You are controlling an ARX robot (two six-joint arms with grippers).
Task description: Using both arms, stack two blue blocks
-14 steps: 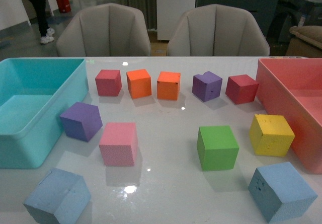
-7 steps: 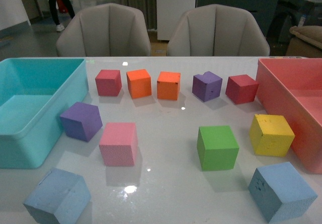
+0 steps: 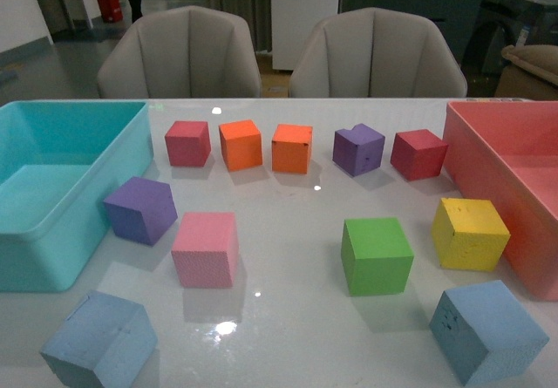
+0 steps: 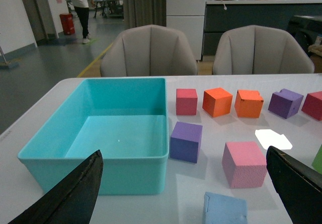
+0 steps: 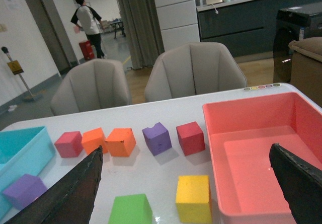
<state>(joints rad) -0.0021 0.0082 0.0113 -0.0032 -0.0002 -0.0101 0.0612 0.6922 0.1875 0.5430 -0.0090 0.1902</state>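
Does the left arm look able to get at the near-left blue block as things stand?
Probably yes. The left hand is open, the near-left blue block sits lower than its fingers with nothing on top, and the pink cube stands apart from it.

A bare lane is running down the middle of the bench [image 3: 288,257], between the pink cube [image 3: 206,248] and green cube [image 3: 377,255], to the near edge. The turquoise bin [image 3: 61,262] is walling off the left edge, the red bin [image 3: 479,179] the right. The yellow cube [image 3: 471,233] is crowding the near-right blue block [image 3: 486,331]. The turquoise bin's corner and the pink cube are flanking the near-left blue block [image 3: 100,340].
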